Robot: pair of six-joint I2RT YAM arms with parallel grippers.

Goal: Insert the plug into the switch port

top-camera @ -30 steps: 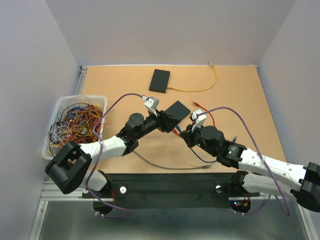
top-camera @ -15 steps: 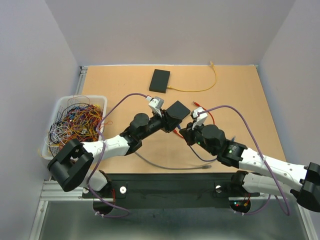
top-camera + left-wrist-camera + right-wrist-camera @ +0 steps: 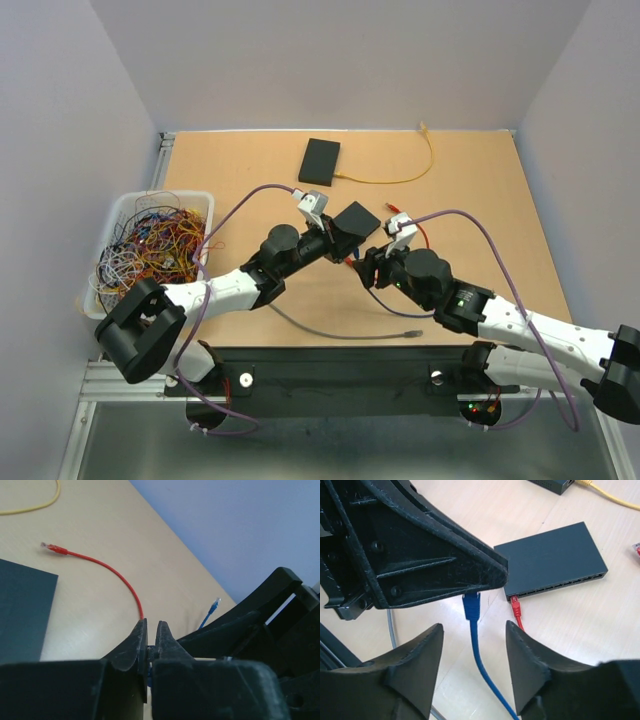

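On the wooden table (image 3: 480, 200), the left gripper (image 3: 470, 592) pinched the blue plug (image 3: 471, 605) for insertion; the right gripper (image 3: 472, 667), at 6 o'clock, stood released, clearing the switch (image 3: 555, 560).

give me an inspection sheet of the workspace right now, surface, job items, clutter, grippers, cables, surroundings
Surface: tan tabletop.
Job's things: black switch with a red cable plugged in; blue plug near its ports, not inserted.
Clutter: second black box; bin of tangled wires.
Grippers: left gripper shut on the blue plug; right gripper open around the blue cable.
Cables: yellow cable, grey cable.
Surroundings: plain walls.
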